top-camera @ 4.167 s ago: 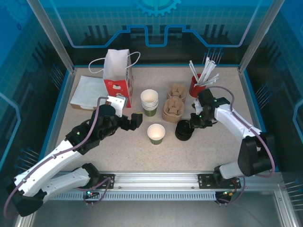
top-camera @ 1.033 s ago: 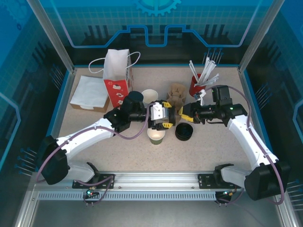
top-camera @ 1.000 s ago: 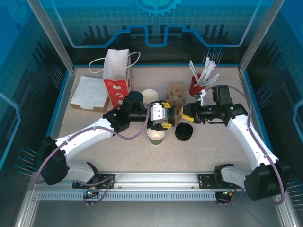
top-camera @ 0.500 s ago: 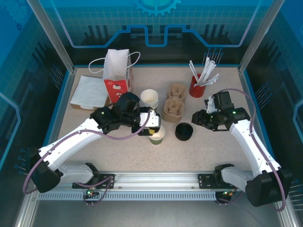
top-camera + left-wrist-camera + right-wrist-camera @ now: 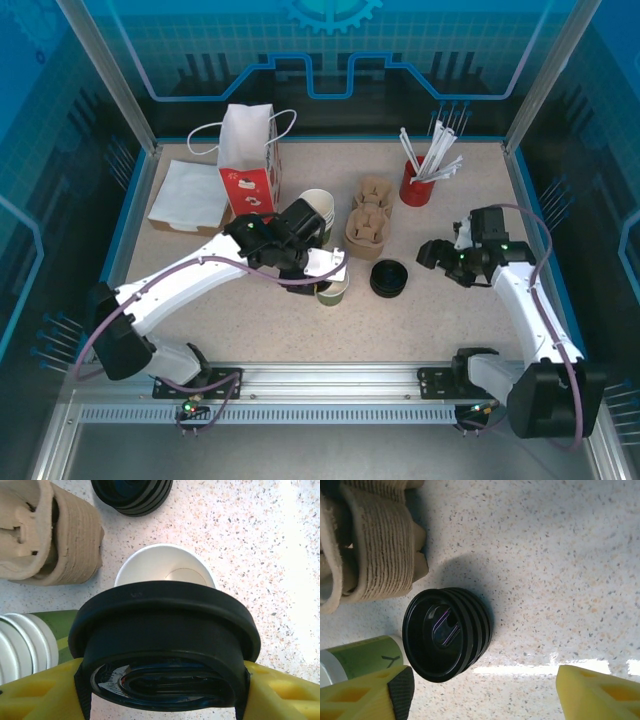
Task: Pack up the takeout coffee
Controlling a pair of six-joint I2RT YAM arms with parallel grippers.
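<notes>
The left gripper (image 5: 162, 692) clamps a round black lid (image 5: 165, 625) between its yellow fingers. The open green paper cup (image 5: 165, 567) sits just past the lid at 12 o'clock in the left wrist view, its white inside uncovered. In the top view the cup stands at 9 o'clock of the stack of black lids (image 5: 388, 278), near it. The right gripper (image 5: 482, 695) is spread wide and holds nothing, at 3 o'clock of that stack and apart from it.
</notes>
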